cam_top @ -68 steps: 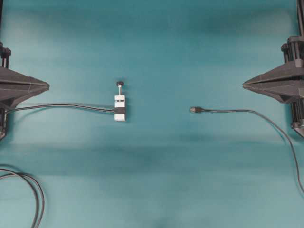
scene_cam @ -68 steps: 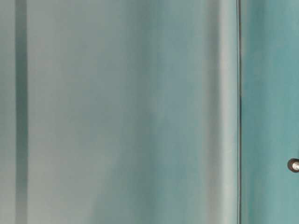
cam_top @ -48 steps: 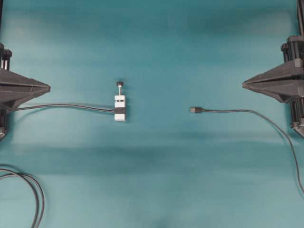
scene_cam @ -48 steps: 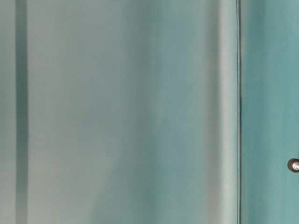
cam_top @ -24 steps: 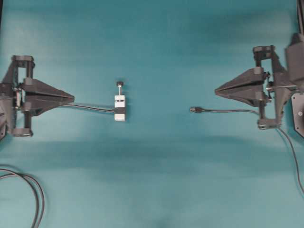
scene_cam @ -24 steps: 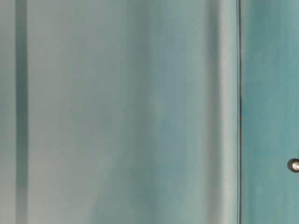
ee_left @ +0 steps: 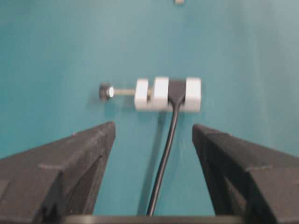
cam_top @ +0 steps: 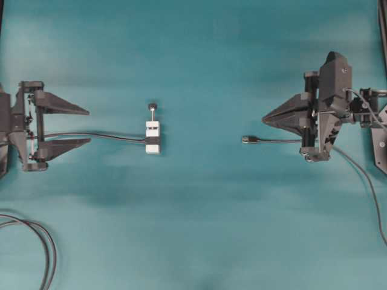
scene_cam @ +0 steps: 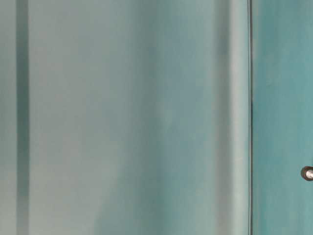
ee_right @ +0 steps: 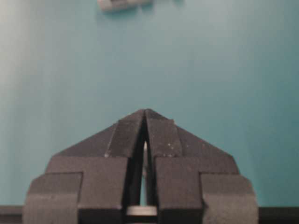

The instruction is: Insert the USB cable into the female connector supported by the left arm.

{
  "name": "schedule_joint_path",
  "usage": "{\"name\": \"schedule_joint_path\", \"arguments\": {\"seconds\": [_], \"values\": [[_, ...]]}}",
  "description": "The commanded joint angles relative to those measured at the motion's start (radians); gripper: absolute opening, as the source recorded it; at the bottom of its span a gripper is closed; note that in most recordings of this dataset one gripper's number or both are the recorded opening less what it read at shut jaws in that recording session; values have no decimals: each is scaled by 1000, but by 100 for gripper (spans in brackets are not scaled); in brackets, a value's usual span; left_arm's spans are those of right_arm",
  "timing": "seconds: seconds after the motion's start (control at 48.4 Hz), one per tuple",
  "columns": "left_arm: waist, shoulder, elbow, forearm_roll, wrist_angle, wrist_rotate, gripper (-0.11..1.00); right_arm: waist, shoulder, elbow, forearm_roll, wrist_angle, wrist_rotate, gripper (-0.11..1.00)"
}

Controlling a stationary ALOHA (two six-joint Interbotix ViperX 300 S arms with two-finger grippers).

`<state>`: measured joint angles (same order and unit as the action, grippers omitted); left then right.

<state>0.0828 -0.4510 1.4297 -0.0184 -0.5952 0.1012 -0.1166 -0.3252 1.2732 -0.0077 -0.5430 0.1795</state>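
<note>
- While the female connector (cam_top: pixel 153 136) is lying flat on the teal table (cam_top: pixel 199 229), left of centre overhead, its pin and black knob are pointing toward the far edge.
- Left gripper (cam_top: pixel 81 126) is sitting well apart from the connector, jaws spread wide, gripping nothing; the connector's dark cable (cam_top: pixel 103 135) is running between them.
- USB cable (cam_top: pixel 284 141) is lying right of centre, plug aimed at the connector, well apart from it.
- Right gripper (cam_top: pixel 266 116) is hovering near the plug, jaws pressed together, empty.

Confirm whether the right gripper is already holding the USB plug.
No: the right gripper is shut and empty, with the USB plug lying apart on the table.
</note>
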Motion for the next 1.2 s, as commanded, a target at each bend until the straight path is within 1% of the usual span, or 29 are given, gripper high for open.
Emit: {"name": "schedule_joint_path", "arguments": {"seconds": [0.0,0.083,0.186,0.248,0.31,0.434,0.517,0.703,0.806,0.972,1.179], "values": [[3,74,-38,0,-49,11,81,0,48,20,-2,-129,6,3],[2,170,-75,0,-92,8,81,0,98,26,-3,-195,17,12],[-9,319,-130,0,-144,-2,81,-2,164,3,-2,-204,18,36],[-18,385,-155,-2,-186,-9,81,2,190,-9,-2,-207,20,50],[-26,428,-172,-2,-230,-18,81,11,207,-18,-3,-207,20,58],[-29,463,-179,-6,-275,-46,81,25,219,-9,-2,-209,23,57],[-29,463,-176,-14,-265,-55,81,26,221,5,-2,-212,31,56],[-31,460,-195,-14,-227,-74,81,34,227,14,-2,-189,46,56],[-31,460,-201,-14,-216,-80,81,34,245,6,-2,-170,46,56],[-31,460,-201,-14,-196,-78,81,35,293,-20,-2,-172,46,57],[-31,460,-199,-14,-192,-75,81,34,353,-44,-3,-213,44,57]]}}
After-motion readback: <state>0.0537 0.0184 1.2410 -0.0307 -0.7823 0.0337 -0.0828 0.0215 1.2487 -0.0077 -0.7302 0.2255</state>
